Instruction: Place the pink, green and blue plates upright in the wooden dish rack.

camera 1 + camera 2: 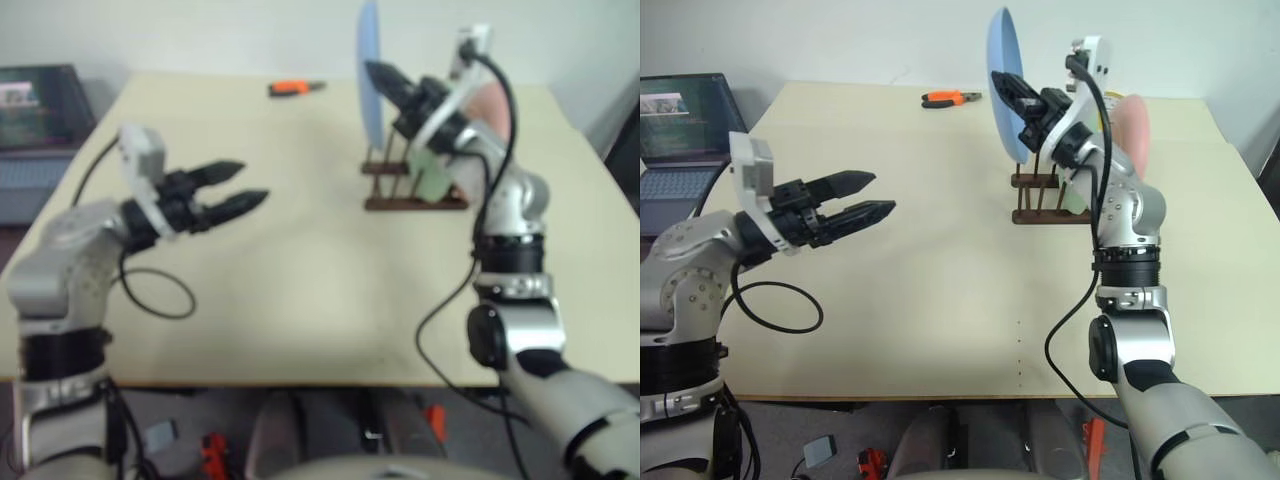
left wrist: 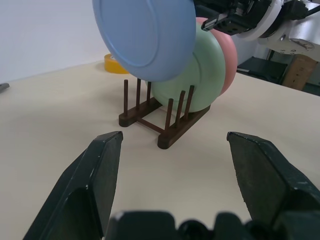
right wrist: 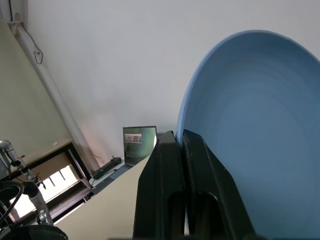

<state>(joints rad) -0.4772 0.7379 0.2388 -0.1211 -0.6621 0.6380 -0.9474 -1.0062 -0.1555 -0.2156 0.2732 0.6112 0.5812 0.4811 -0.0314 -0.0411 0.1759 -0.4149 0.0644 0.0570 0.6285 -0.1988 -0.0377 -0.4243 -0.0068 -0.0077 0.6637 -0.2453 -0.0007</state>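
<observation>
Blue plate point(image 1: 1006, 85) was the last one out: green plate point(image 2: 200, 75) and pink plate point(image 2: 227, 62) already stood upright in the rack point(image 2: 160, 122). Right hand point(image 1: 1012, 92) was clamped on its rim, holding it upright just above the rack's left-end slots. Left hand point(image 1: 868, 198) hung open, well apart over the surface point(image 1: 940, 300).
</observation>
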